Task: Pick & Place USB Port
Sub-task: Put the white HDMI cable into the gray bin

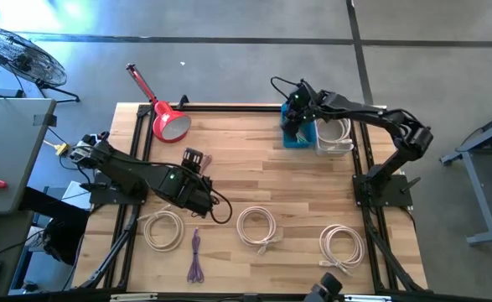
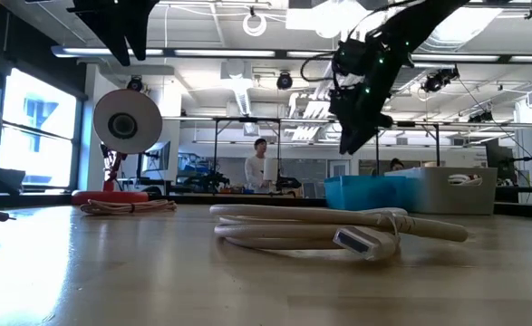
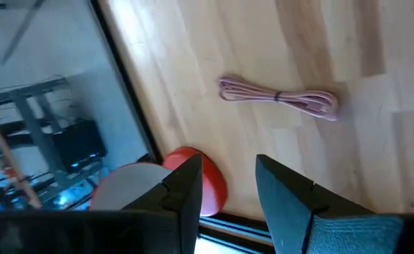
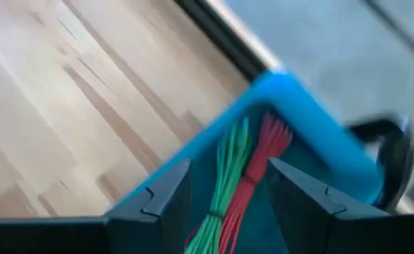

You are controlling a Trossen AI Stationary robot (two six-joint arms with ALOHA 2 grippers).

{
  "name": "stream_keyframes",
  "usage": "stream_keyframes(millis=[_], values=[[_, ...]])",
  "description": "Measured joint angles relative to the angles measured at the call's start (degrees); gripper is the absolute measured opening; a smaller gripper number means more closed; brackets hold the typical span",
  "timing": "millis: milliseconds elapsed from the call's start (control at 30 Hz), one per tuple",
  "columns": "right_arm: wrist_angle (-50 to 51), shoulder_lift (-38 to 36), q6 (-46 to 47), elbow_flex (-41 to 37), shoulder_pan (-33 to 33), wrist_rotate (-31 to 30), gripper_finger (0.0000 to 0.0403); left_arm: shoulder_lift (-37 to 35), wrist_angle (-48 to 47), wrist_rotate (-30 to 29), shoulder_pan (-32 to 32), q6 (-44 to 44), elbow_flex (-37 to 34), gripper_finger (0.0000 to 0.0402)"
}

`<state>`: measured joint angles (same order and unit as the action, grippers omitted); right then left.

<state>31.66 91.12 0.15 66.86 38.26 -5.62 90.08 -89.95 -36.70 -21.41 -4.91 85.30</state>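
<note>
Blue plastic bin (image 4: 312, 106) lies directly below the open, empty right gripper (image 4: 224, 190); left gripper (image 3: 224, 190), part-open, holds nothing.

Bright, even overhead light – glare on floor (image 1: 229, 21); right wrist view motion-blurred, soft shadows.

Two dark arms (image 1: 145, 174), black cables, green LEDs
</note>
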Motion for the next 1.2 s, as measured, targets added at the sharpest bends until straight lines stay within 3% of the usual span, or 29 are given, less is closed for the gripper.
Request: stream_keyframes(millis=[133, 333, 467, 667, 867, 1033, 1200], values=[[0.11, -0.05, -3.86, 3.81, -3.37, 0.3, 0.017, 0.0, -0.07, 7.76, 0.0, 0.29, 0.0, 0.0127], [0.17, -0.05, -6.53, 7.89, -10.31, -0.14, 0.0169, 0.0, -0.03, 31.68, -1.0, -5.53, 0.0, 0.0127], [0.06, -0.05, -8.53, 8.54, -14.66, -0.57, 0.0169, 0.0, -0.05, 37.38, -4.14, -12.03, 0.0, 0.0127], [-0.05, -0.05, -10.78, 7.79, -20.16, -0.62, 0.0169, 0.0, -0.05, 34.49, -10.5, -20.32, 0.0, 0.0127], [0.61, -0.05, -11.05, 7.2, -24.78, -0.3, 0.0169, 0.86, 0.18, 24.35, -21.24, -7.72, -0.47, 0.0127], [0.6, -0.05, -10.66, 7.2, -28.22, -0.22, 0.017, 0.87, 0.06, 17.17, -28.14, -6.57, -6.45, 0.0127], [-0.06, -0.05, -9.16, 7.2, -30.93, -0.23, 0.017, 0.9, 0.49, 18.92, -30.49, -9.06, -14.72, 0.0127]])
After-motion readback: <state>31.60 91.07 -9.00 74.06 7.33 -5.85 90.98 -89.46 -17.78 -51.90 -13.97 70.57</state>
